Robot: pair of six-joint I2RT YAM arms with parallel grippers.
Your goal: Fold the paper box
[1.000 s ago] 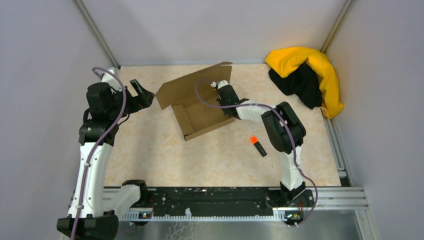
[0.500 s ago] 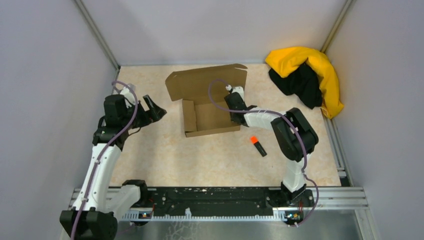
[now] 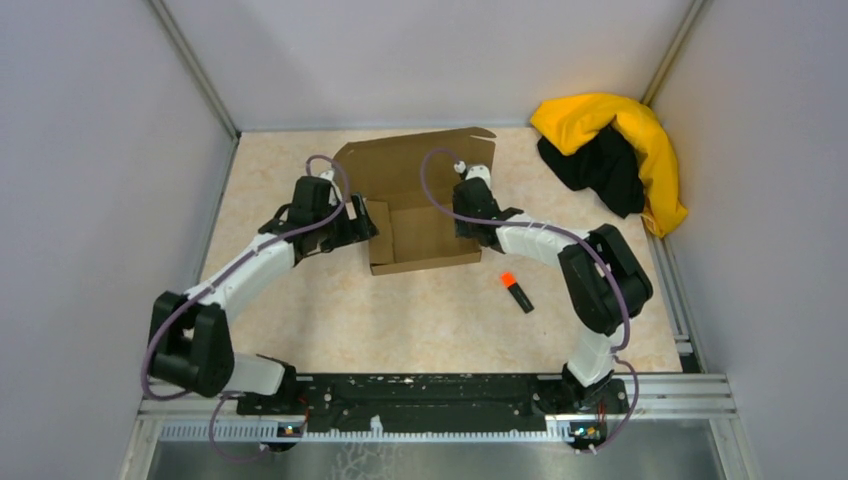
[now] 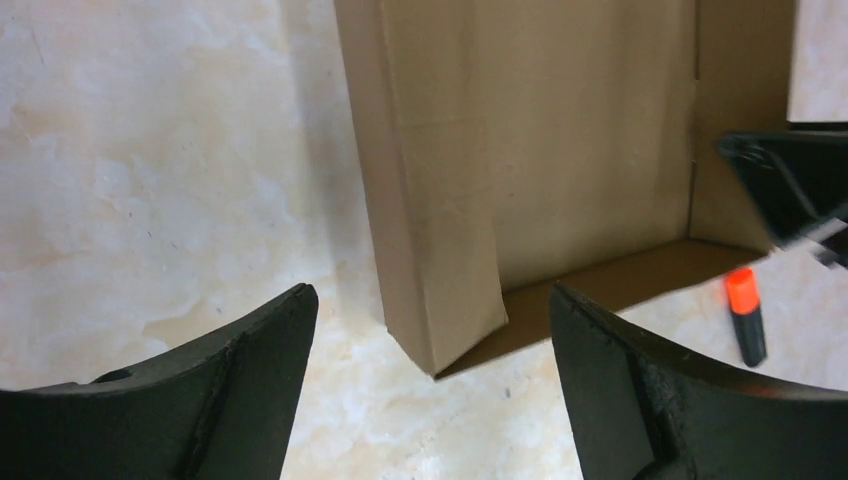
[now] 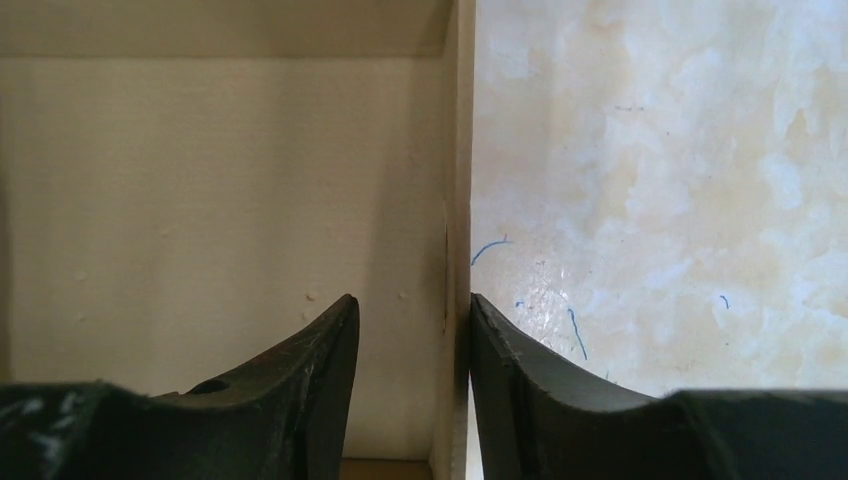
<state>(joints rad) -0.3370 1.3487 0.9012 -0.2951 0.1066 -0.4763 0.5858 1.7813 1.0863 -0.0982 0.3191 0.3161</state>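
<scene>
The paper box (image 3: 425, 238) is a brown cardboard tray on the table's far middle, its lid flap (image 3: 415, 165) standing up at the back. My left gripper (image 3: 358, 225) is open just outside the tray's left wall. In the left wrist view that wall's near corner (image 4: 440, 300) lies between the spread fingers (image 4: 432, 295), touching neither. My right gripper (image 3: 470, 226) straddles the right wall (image 5: 458, 150). Its jaws (image 5: 412, 300) stand open: the right finger lies against the wall's outer face, and the left finger is clear of it above the tray floor (image 5: 220, 180).
An orange-capped black marker (image 3: 516, 292) lies on the table right of the box's front corner, also seen as the marker (image 4: 746, 316). A yellow-and-black cloth heap (image 3: 612, 150) fills the far right corner. Grey walls close in three sides.
My left arm swung in from the left side to the box's left wall. The box turned square to the table, then stayed put. My right gripper's jaws opened on the right wall.
</scene>
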